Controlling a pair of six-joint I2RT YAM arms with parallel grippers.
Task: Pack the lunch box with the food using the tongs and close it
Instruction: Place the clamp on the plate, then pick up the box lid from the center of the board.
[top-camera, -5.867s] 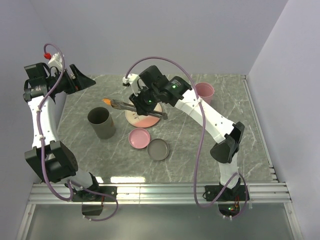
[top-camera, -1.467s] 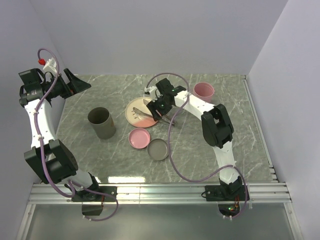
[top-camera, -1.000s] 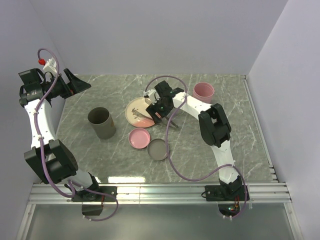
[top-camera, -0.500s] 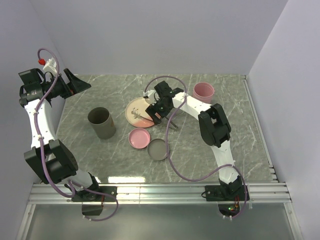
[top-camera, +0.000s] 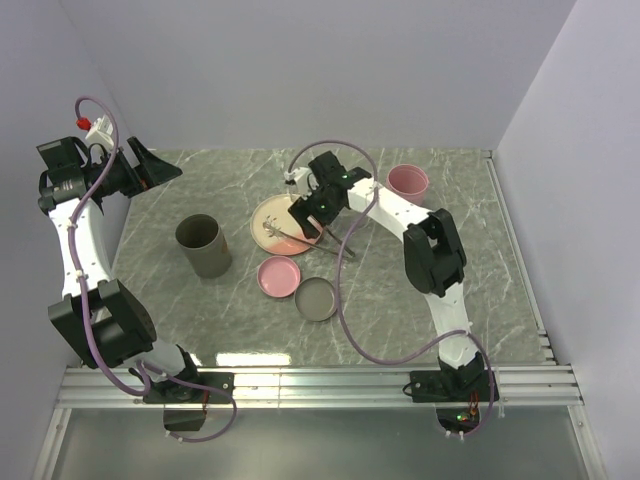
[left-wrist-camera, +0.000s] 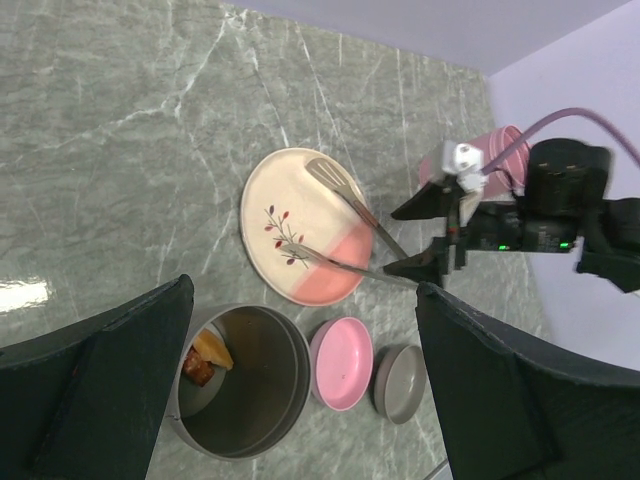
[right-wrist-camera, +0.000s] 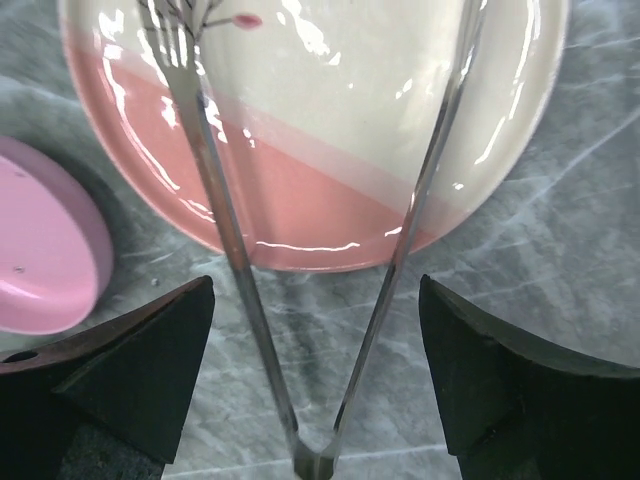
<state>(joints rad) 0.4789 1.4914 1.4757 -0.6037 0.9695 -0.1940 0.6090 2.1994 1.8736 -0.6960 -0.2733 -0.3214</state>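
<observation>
Silver tongs (right-wrist-camera: 232, 262) lie flat across the plate (left-wrist-camera: 270, 200), tips on it, joined end off its near-right edge on the table (top-camera: 450, 200). Right gripper (right-wrist-camera: 315, 300) hovers over that joined end with jaws apart, one finger on each side of the tongs and not clamping them. Left gripper (top-camera: 158, 166) is wide apart, empty, raised well left of the plate. Plate shows no food, only painted twigs. Orange-brown food (left-wrist-camera: 205, 355) sits inside the grey lunch box (top-camera: 205, 255), near-left of the plate; the rest of the contents are hidden in shadow. Packing looks done. Pink disc (top-camera: 279, 276) and grey disc (top-camera: 316, 299), probably the lids, lie just near of the plate, so closing is left.
</observation>
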